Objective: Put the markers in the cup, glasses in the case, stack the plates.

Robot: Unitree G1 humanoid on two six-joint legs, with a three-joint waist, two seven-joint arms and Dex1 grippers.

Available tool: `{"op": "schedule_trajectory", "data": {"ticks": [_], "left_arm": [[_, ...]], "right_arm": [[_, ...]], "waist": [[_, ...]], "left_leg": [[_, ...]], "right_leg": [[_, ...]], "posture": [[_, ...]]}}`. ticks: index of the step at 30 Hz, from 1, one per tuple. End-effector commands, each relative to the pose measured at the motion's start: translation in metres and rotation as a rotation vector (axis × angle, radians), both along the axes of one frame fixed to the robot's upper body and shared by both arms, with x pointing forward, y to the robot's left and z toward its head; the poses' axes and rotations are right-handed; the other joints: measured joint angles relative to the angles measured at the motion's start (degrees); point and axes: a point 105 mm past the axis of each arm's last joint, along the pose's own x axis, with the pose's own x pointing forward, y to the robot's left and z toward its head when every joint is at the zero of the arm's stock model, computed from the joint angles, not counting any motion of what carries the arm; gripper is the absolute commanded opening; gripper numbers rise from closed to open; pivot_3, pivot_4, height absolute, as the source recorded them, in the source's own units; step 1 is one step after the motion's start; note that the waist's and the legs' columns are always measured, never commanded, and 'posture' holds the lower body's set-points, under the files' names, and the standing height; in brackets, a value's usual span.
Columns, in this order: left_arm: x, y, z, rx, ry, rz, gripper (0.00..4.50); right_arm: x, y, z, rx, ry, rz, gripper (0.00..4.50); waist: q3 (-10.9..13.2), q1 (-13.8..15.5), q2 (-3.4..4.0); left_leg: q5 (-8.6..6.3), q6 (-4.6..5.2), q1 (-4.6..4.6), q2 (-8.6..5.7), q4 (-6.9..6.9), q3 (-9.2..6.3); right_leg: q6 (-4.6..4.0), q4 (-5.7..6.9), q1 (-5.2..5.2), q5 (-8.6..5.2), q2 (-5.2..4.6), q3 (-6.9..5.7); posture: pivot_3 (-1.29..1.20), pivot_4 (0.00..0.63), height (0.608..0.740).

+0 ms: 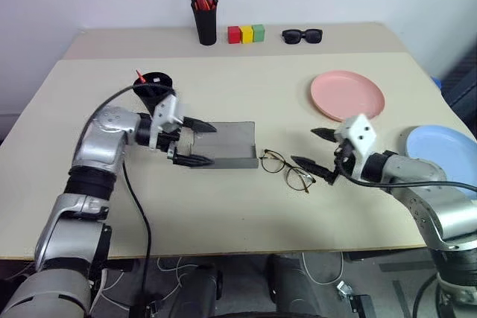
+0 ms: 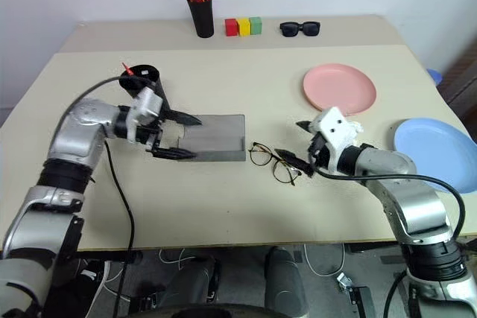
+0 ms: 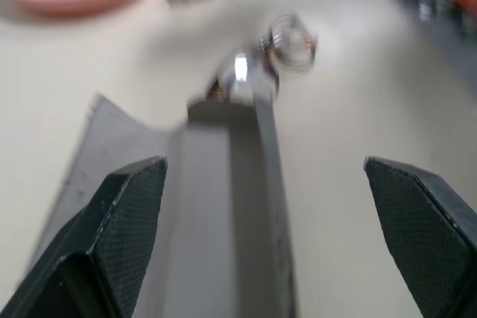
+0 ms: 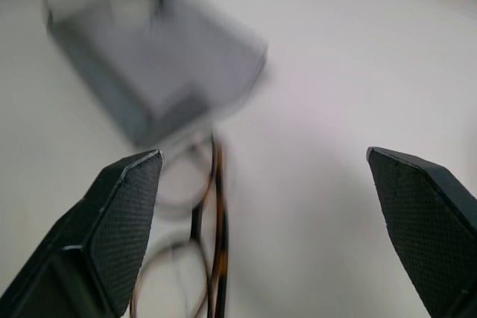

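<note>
Thin dark wire-framed glasses [image 1: 287, 169] lie on the table beside the grey hard-shell case [image 1: 223, 147]. My right claw [image 1: 319, 150] gapes near them, left claw [image 1: 195, 142] gapes over case. Light, fragile; pinch the bridge.

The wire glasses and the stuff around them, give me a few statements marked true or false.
1. The glasses lie on the table beside the open grey case. True.
2. The right gripper is shut on the glasses. False: its jaws are open, nothing held.
3. The pink plate is stacked on the blue plate. False: they lie apart on the table.
4. The left gripper is open over the case. True.
5. The black sunglasses sit inside the case. False: they lie at the far edge, by the coloured blocks.
</note>
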Motion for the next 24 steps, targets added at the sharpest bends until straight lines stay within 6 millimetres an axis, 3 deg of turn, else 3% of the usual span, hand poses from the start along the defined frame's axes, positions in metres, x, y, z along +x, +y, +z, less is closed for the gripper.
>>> {"op": "schedule_trajectory", "data": {"ticks": [1,3,5,9,13,17,24], "left_arm": [[-0.029,0.017,0.013,-0.059,0.04,-0.006,4.33],[-0.046,0.033,0.008,-0.055,0.105,0.017,4.33],[-0.05,0.04,0.016,-0.103,0.099,0.066,4.33],[-0.058,0.047,0.032,-0.167,0.114,0.125,4.33],[-0.073,0.05,0.032,-0.18,0.132,0.145,4.33],[-0.074,0.059,0.04,-0.229,0.09,0.192,4.33],[-0.077,0.061,0.031,-0.193,0.067,0.205,4.33]], "right_arm": [[-0.004,0.014,0.011,-0.033,-0.004,0.013,4.5],[-0.007,0.028,0.014,-0.025,0.02,0.041,4.5],[-0.003,0.033,0.014,-0.023,0.062,0.032,4.5],[-0.001,0.035,0.008,-0.162,0.144,0.01,4.5],[0.008,0.029,0.005,-0.237,0.209,-0.05,4.5],[0.009,0.025,0.003,-0.25,0.296,-0.096,4.5],[0.011,0.03,0.002,-0.232,0.349,-0.104,4.5]], "waist": [[0.0,-0.3,0.06],[0.0,-0.9,0.17],[0.0,-1.1,0.14],[0.0,0.4,0.05],[0.0,0.2,0.06],[0.0,0.2,0.05],[0.0,0.2,0.05]], "left_leg": [[-0.01,0.01,0.02,0.03,-0.01,0.01],[-0.05,0.09,0.1,0.07,-0.08,0.09],[-0.05,0.09,0.08,0.12,-0.12,0.06],[-0.05,0.08,-0.01,0.1,0.02,0.03],[-0.06,0.09,0.01,0.04,0.0,0.09],[-0.06,0.09,-0.09,0.05,-0.04,0.09],[-0.06,0.09,-0.12,0.06,-0.05,0.13]], "right_leg": [[0.0,0.0,0.0,0.0,0.02,0.0],[-0.01,-0.02,-0.02,-0.01,0.01,0.07],[-0.03,-0.02,-0.06,-0.01,0.02,0.05],[-0.03,-0.06,0.01,-0.01,0.01,0.01],[-0.02,-0.12,0.01,-0.01,-0.09,0.01],[-0.03,-0.09,-0.14,0.0,-0.04,0.0],[-0.04,-0.12,-0.15,0.0,-0.04,0.01]], "posture": [[0.0,0.15,0.74],[0.0,0.15,0.74],[0.0,0.15,0.74],[0.0,0.15,0.74],[0.0,0.15,0.74],[0.0,0.15,0.74],[0.0,0.15,0.74]]}}
